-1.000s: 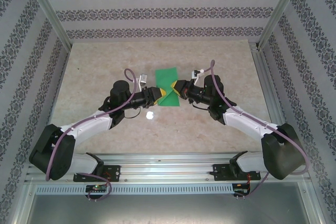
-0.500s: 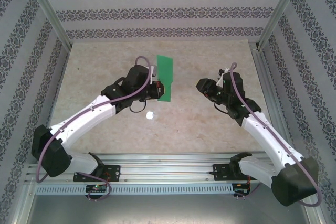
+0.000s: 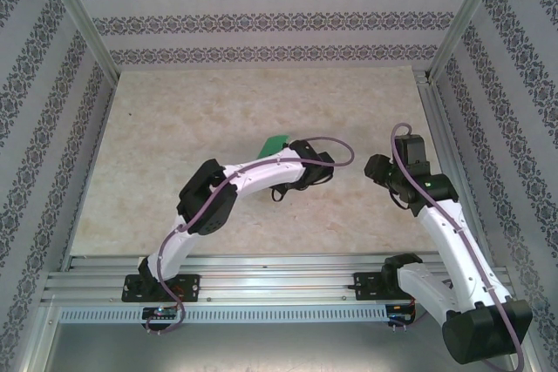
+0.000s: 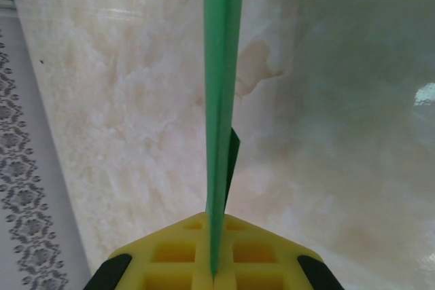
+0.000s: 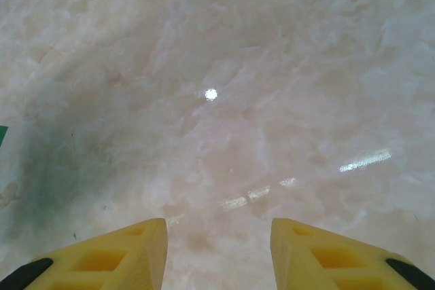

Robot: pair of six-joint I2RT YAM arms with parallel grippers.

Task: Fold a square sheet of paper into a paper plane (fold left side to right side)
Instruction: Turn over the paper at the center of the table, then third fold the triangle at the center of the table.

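The square sheet of paper [image 4: 219, 100] is bright green and stands edge-on in the left wrist view, running straight up from the fingers. Two layers show close to the grip. My left gripper [image 4: 216, 223] is shut on its lower edge, yellow fingers [image 4: 170, 252] pressed together. From above, a corner of the paper [image 3: 275, 143] pokes out beyond the left arm near the table's middle, with the left gripper [image 3: 289, 152] beside it. My right gripper [image 3: 373, 167] hangs open and empty to the right, apart from the paper. Its yellow fingers [image 5: 129, 249] stand wide over bare marble [image 5: 219, 225].
The marble tabletop [image 3: 174, 128] is walled by patterned panels [image 3: 279, 19] at the back and sides, with a metal rail [image 3: 279, 272] along the near edge. The left arm's forearm [image 3: 248, 176] crosses the table's centre. A small white spot [image 5: 211, 94] shows ahead of the right gripper.
The right gripper has let go of the paper, opened and drawn back to the right. The left arm has come down near the centre, carrying the paper edge-up.
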